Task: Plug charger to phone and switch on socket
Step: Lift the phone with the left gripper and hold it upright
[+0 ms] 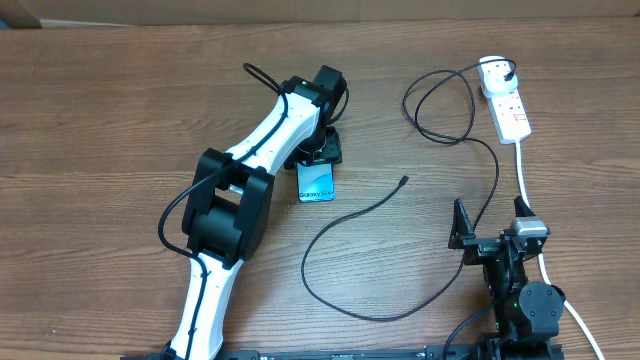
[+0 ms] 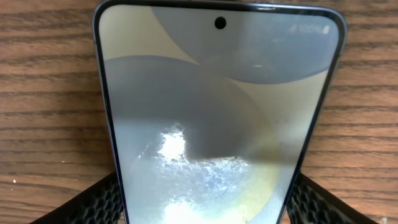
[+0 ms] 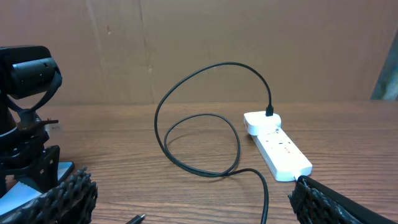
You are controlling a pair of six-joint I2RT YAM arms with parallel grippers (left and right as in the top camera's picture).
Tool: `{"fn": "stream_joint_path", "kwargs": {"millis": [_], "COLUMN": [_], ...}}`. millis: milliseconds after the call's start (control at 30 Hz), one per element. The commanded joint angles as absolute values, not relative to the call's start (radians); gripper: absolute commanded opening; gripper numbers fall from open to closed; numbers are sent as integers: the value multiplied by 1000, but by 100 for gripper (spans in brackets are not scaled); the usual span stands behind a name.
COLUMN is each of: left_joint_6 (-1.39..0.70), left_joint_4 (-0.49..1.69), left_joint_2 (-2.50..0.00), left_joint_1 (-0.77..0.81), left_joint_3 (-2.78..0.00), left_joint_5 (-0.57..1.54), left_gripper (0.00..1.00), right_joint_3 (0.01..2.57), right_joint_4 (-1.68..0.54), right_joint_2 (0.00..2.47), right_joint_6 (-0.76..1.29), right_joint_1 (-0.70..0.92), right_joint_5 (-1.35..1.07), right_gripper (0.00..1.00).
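Observation:
The phone [image 1: 315, 183] lies flat on the table, its light screen [image 2: 211, 124] filling the left wrist view. My left gripper [image 1: 320, 152] reaches down over its far end, open, with a black finger [image 2: 99, 200] close beside each long edge. The charger is a thin black cable [image 1: 350, 225] that loops over the table. Its connector tip [image 1: 403, 181] lies loose to the right of the phone, and its plug [image 1: 511, 72] sits in the white socket [image 1: 509, 108] at the back right. My right gripper [image 1: 490, 238] hovers open and empty near the front edge, with the tip [image 3: 134, 219] just ahead of it.
The socket's thick white cord [image 1: 524, 175] runs forward past my right arm. The charger cable loops [image 3: 199, 140] lie just left of the socket [image 3: 280, 152]. Brown cardboard [image 3: 217, 43] backs the table's far edge.

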State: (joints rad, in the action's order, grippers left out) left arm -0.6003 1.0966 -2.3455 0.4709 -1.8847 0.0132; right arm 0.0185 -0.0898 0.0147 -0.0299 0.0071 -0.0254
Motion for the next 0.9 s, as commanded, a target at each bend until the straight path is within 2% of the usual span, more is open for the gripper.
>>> {"fn": "stream_joint_path", "kwargs": {"millis": [0, 333, 867], "left_joint_6": [-610, -609, -608], "left_joint_4": [1103, 1130, 1293], "left_joint_2": [-2410, -2410, -2410], "left_joint_1": [471, 470, 456], "left_joint_3": [-1866, -1885, -2073], "left_joint_5": [53, 65, 146], "left_gripper": [73, 72, 70], "right_joint_3": [8, 8, 8], "right_joint_4": [-84, -84, -84], "right_joint_2": [6, 6, 6], "right_joint_6": [-35, -35, -35], "right_joint_1": [11, 11, 11], "right_joint_5": [-20, -20, -20], "right_gripper": [100, 100, 100]}}
